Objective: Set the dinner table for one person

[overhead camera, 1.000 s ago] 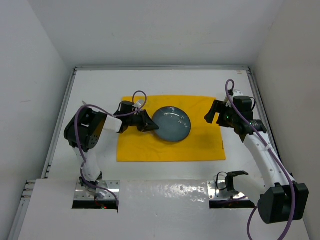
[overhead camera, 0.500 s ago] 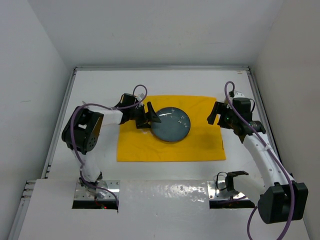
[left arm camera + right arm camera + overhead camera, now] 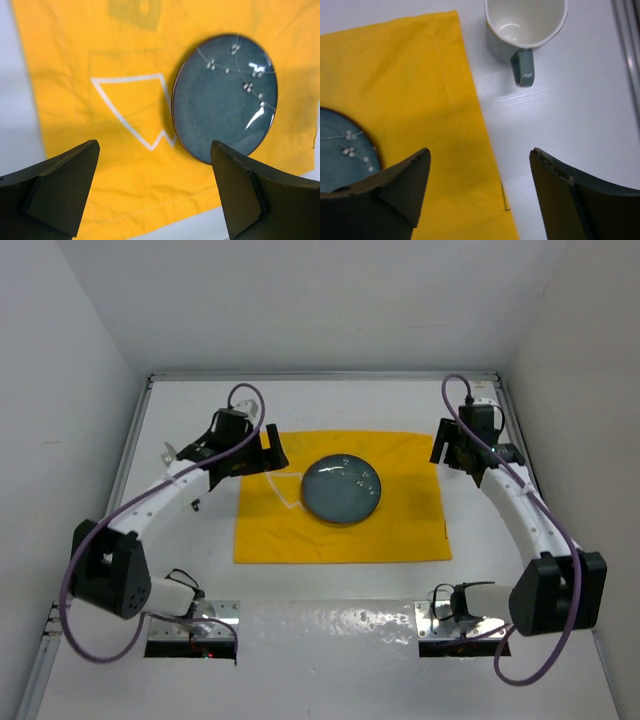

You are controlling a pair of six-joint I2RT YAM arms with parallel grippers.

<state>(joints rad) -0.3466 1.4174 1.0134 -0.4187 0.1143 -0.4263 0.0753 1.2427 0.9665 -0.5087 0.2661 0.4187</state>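
Both hang released above the tabletop: left pincer over the mat beside the plate, right pincer near the mug.

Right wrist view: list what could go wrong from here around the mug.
1. The white ceramic mug with a grey-blue handle stands upright on the bare tabletop beside the yellow cloth placemat. Its handle faces the open right gripper, so a careless approach might knock or spin it.
2. The round blue-grey glazed plate sits on that loose cloth. If the open left gripper snags the placemat, the plate could shift.
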